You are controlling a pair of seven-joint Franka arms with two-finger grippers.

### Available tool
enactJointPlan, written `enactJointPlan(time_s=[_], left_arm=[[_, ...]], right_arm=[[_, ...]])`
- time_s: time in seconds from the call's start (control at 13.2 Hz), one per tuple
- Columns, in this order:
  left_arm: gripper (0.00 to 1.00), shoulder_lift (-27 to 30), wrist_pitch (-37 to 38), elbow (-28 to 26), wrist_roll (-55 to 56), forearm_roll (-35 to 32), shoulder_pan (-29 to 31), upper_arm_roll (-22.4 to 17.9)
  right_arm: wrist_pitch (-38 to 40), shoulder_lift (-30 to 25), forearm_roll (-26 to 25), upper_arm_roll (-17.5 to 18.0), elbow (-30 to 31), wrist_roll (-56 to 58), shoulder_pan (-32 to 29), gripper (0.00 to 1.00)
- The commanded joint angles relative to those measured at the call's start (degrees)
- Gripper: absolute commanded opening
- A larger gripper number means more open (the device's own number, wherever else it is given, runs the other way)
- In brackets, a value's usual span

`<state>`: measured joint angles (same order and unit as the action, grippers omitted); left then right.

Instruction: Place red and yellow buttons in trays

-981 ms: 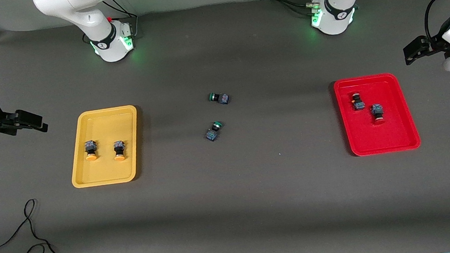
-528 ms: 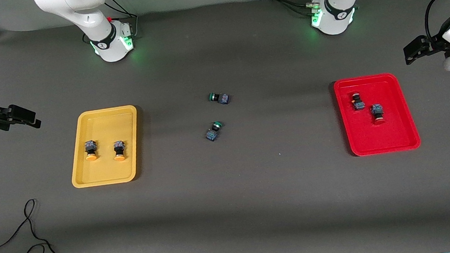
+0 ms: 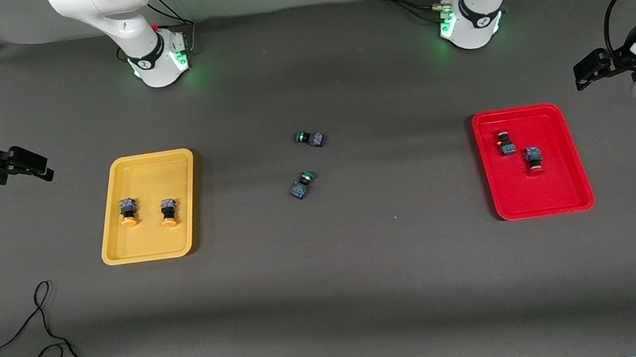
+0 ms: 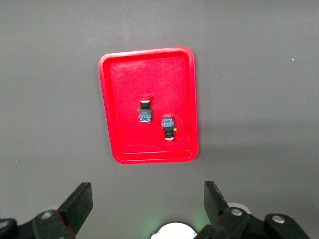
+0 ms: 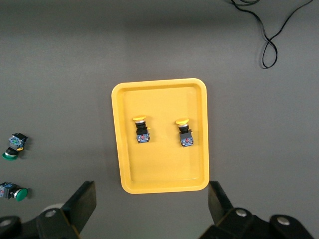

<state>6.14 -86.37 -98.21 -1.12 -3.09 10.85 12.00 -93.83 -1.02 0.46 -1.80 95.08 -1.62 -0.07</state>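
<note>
The yellow tray point(image 3: 149, 241) lies toward the right arm's end of the table and holds two yellow-capped buttons point(image 3: 128, 211) point(image 3: 168, 212). The red tray point(image 3: 541, 195) lies toward the left arm's end and holds two red-capped buttons point(image 3: 505, 143) point(image 3: 534, 160). My right gripper point(image 3: 31, 165) is open and empty, raised over the mat beside the yellow tray point(image 5: 159, 169). My left gripper point(image 3: 590, 67) is open and empty, raised over the mat beside the red tray point(image 4: 149, 74). The left wrist view shows the red buttons point(image 4: 144, 110) point(image 4: 168, 129); the right wrist view shows the yellow ones point(image 5: 141, 130) point(image 5: 185, 132).
Two green-capped switches point(image 3: 309, 138) point(image 3: 301, 184) lie on the dark mat midway between the trays. A loose black cable point(image 3: 48, 344) curls at the near corner by the right arm's end. The arm bases point(image 3: 158, 60) point(image 3: 470, 27) stand along the table's back edge.
My right gripper has drawn away from the yellow tray toward the table's end. My left gripper has stayed beside the red tray. Buttons and trays have not moved.
</note>
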Motion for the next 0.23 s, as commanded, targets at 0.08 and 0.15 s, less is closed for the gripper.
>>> enactJointPlan(time_s=[0.08, 0.15], left_arm=[[1.00, -0.7, 1.8, 1.8, 0.0, 0.3, 0.0, -0.2], [1.00, -0.7, 1.8, 1.8, 0.0, 0.4, 0.0, -0.1]], right_arm=[[0.0, -0.7, -1.3, 0.2, -0.1, -1.6, 0.4, 1.00], [0.0, -0.7, -1.3, 0.2, 0.0, -1.7, 0.4, 1.00]])
